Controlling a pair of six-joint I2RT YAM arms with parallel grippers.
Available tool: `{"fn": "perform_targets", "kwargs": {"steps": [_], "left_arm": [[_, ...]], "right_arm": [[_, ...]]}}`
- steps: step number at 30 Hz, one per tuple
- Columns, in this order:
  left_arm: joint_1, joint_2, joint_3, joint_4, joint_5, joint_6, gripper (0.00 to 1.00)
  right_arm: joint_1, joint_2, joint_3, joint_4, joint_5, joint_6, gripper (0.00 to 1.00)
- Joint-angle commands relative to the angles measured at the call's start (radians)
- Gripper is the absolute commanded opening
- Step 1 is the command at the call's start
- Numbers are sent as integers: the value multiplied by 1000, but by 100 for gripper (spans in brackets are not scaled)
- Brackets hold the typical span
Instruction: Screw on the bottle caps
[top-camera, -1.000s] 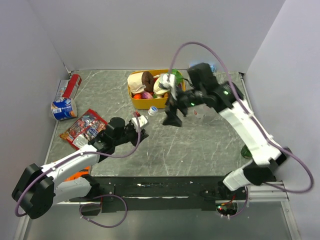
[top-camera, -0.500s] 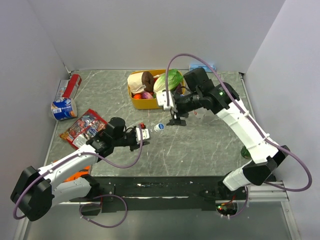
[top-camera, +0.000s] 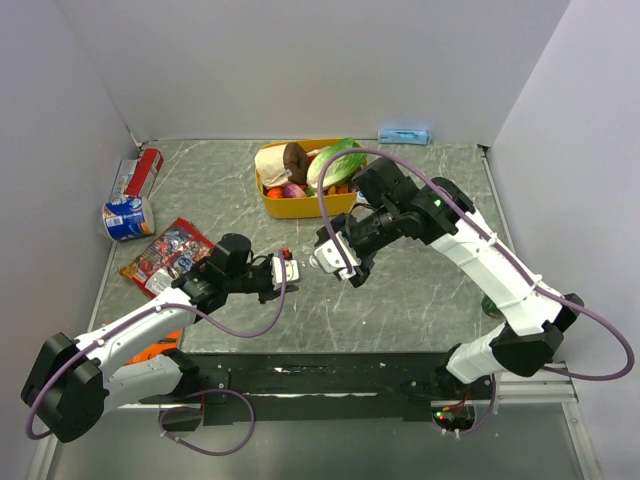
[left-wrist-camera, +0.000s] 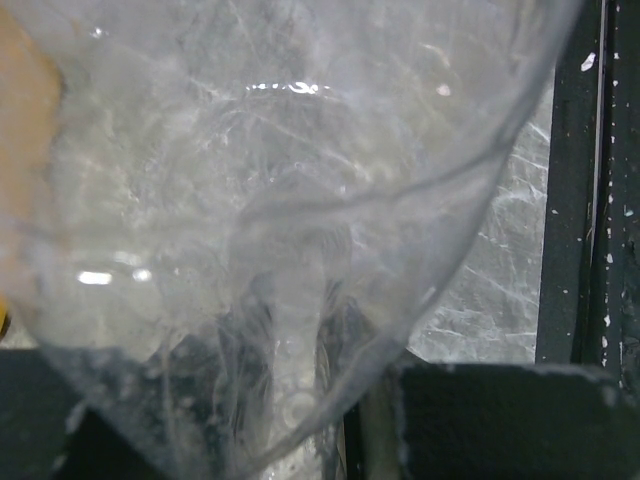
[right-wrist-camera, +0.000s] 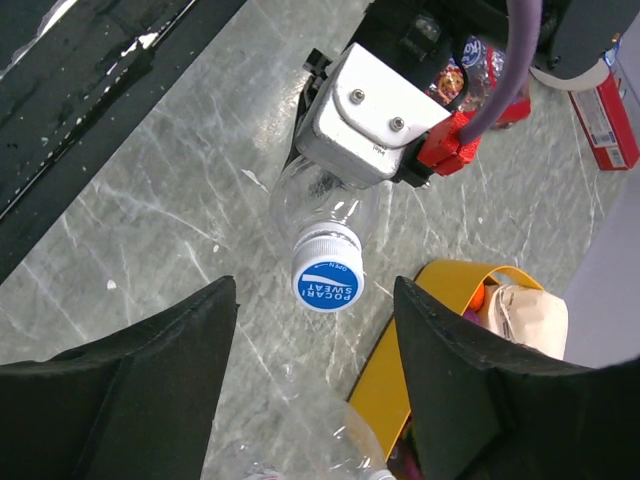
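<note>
Right gripper has swung over to the left gripper, which pinches a small clear plastic bottle; the right's spread jaws flank its round blue plastic cap; tightening seems in hand; next probably calls for closing and twisting.

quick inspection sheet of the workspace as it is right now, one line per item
surface: grey marbled table, no spill seen
job's things: clear bottle held in the left gripper, blue cap on its neck; how tight it is cannot be told
clutter: yellow tub of toy food at the back; snack packet, blue and white can and red pack on the left; dark green bottle at the right edge
grippers: left gripper shut on the bottle; right gripper jaws open, either side of the cap, apart from it
cables: purple cable loops off each arm, none across the bottle
surroundings: white walls on three sides; small blue item by the back wall
</note>
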Motion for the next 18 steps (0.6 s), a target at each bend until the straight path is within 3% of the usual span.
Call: {"fn": "perform_targets", "kwargs": {"steps": [1,13,18], "left_arm": [[2,-8,52,7,45,39,1],[2,-4,70,-1,51,73,1],[4,-2,74,1,49,74,1]], "right_arm": [[4,7,51,-42,-8,-48,67],[7,31,51,-16,-10,-54,59],[7,47,60,-13,-12,-39,49]]}}
